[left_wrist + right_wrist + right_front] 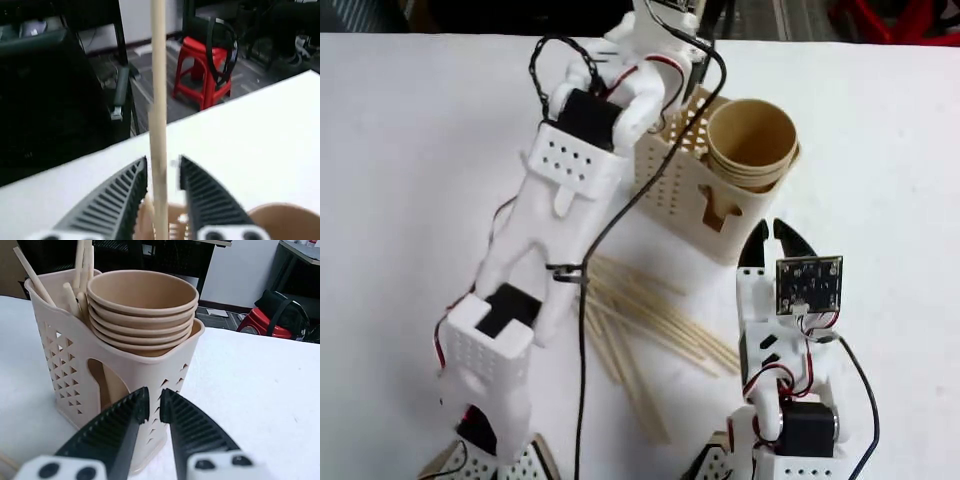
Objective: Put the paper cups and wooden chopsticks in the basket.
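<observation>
We judge the loose pale wooden chopsticks (650, 325) as light, stiff and smooth. They are thin enough to roll or slip out of a pinch, so each is best taken near its middle, where it balances and will not swing. They lie fanned and crossed on the white surface (410, 150), between the two arms and just in front of the beige perforated plastic basket (685, 195). Because they overlap, lifting one may drag its neighbours. The stack of tan paper cups (752, 135) already sits nested in one side of the basket; such cups are light and crush easily, so they want a gentle grip at the rim. More sticks stand upright in the compartment beside them. The left gripper (163, 162) hangs over the basket with one upright chopstick (159, 75) running between it, but we cannot tell whether it is clamping that stick. The right gripper (154, 392) sits low, just beside the basket's near wall, all but closed on nothing. The surface looks flat, matte and offers little to stop a rolling stick. Beyond its far edge the room holds a red plastic stool (202, 70) and dark furniture.
</observation>
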